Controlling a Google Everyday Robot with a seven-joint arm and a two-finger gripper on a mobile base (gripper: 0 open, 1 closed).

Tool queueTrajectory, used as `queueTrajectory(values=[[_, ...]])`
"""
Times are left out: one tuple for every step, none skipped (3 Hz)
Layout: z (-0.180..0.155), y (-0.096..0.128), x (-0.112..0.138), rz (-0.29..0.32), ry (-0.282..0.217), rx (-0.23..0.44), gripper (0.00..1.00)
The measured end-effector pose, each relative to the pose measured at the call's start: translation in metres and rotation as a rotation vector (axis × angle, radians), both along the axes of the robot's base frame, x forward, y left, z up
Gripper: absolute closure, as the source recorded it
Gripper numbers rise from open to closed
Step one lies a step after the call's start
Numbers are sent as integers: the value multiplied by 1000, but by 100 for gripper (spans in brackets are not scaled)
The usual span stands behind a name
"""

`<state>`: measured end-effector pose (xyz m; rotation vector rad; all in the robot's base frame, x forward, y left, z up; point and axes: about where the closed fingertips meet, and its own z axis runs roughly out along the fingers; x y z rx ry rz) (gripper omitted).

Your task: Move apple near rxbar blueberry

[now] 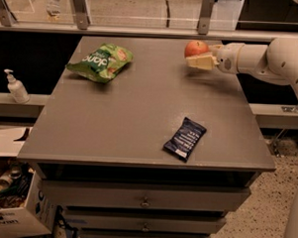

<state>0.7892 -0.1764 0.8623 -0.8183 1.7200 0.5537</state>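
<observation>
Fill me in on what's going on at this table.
The robot's arm reaches in from the right, and its gripper has its jaws around the apple at the far right corner of the table. The rxbar blueberry lies near the front edge, well apart from the apple. A green chip bag sits at the far left.

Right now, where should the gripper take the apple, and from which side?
Take the apple across its round middle, from the view's right, where the gripper sits low against it near the table's far right edge. It is round, so any width across serves. That side is free: the green chip bag lies far left, the rxbar blueberry near the front.
</observation>
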Motion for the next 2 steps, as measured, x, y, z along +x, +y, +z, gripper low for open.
queueTrajectory(values=[[5,4,-30,71,64,18,100],[-2,-5,-59,153,138,-23,100]])
